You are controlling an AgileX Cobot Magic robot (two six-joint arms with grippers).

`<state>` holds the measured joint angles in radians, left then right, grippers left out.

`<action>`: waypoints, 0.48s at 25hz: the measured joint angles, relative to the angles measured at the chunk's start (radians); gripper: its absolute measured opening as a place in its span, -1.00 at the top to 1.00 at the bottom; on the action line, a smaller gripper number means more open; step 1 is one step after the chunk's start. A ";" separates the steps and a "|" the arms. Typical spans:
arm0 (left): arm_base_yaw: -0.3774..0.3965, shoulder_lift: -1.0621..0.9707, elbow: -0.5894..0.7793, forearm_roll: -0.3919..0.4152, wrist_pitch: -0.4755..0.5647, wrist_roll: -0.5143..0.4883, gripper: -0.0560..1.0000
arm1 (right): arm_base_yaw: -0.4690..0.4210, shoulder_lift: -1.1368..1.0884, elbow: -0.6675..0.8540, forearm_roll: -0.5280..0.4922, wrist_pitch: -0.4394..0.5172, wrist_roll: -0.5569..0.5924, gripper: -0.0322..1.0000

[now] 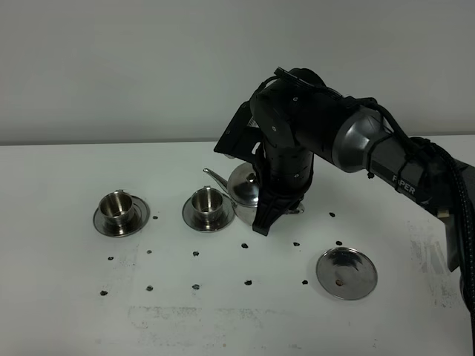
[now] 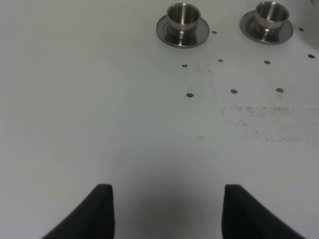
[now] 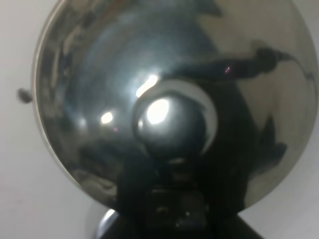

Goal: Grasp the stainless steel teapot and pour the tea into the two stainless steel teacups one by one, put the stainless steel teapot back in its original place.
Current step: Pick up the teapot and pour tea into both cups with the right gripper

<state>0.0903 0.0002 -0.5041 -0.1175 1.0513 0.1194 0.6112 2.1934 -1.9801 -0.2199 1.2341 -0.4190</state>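
Right claw [image 1: 269, 213] is clamping shut on the stainless steel teapot [image 1: 243, 184], apparently at its handle. It is holding the pot just beside the nearer teacup [image 1: 207, 200], with the thin spout [image 1: 215, 176] pointing toward that cup's rim. Left claw [image 2: 167, 191] is hanging open over the bare white table [image 2: 99, 124], gripping nothing, well apart from both cups.

Progress, as a judgement: the pot is being held away from its empty saucer [image 1: 346, 273], which is lying alone toward the right of the table. So the pick-up is done, and a pour into the nearer teacup is not under way. The farther teacup [image 1: 117, 205] is standing upright on its own saucer to the left. Returning the pot to the empty saucer is not yet done.

Hard to make out: the black arm is covering the pot's handle and much of its body in the high view, so the exact grip is hidden. The right wrist camera is showing only the domed lid [image 3: 99, 74] and its round knob [image 3: 169, 124], which are filling the picture. Whether either cup is holding tea cannot be told, nor whether the pot is touching the table. Small dark specks are dotting the table, and what they are is unclear.
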 joint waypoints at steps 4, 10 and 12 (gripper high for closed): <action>0.000 0.000 0.000 0.000 0.000 0.000 -0.12 | 0.000 0.010 -0.005 -0.020 0.000 0.000 0.53; 0.000 0.000 0.000 0.000 0.000 0.000 -0.12 | 0.000 0.021 -0.005 -0.090 0.002 0.060 0.53; 0.000 0.000 0.000 0.000 0.000 0.000 -0.12 | 0.000 0.021 -0.005 -0.135 0.002 0.089 0.53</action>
<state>0.0903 0.0002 -0.5041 -0.1175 1.0513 0.1194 0.6112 2.2145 -1.9847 -0.3548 1.2360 -0.3298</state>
